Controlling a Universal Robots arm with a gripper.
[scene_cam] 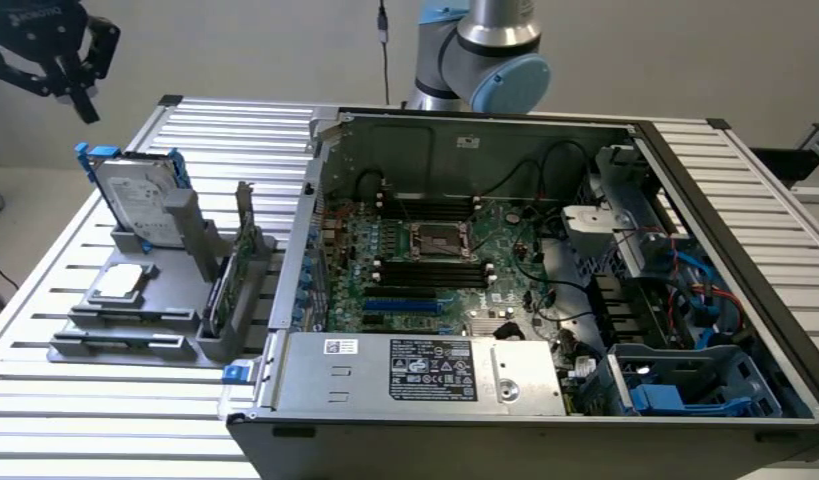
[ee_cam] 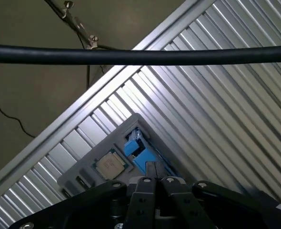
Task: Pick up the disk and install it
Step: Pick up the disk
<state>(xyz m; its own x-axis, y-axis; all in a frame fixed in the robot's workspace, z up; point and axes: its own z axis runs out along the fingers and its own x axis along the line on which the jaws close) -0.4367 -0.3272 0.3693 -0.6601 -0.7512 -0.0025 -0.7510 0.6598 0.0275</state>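
The disk, a silver-grey drive in a blue carrier, stands upright in a grey holder on the table at the exterior view's left. My gripper hangs in the air above it and a little further toward the exterior view's left, not touching it. In the wrist view the fingers are pressed together with nothing between them, and the blue top edge of the disk lies just beyond their tips.
A small square chip lies on the holder, also seen in the wrist view. An open computer case fills the exterior view's right, with a stickered silver box and a blue-lined bay. A black cable crosses the wrist view.
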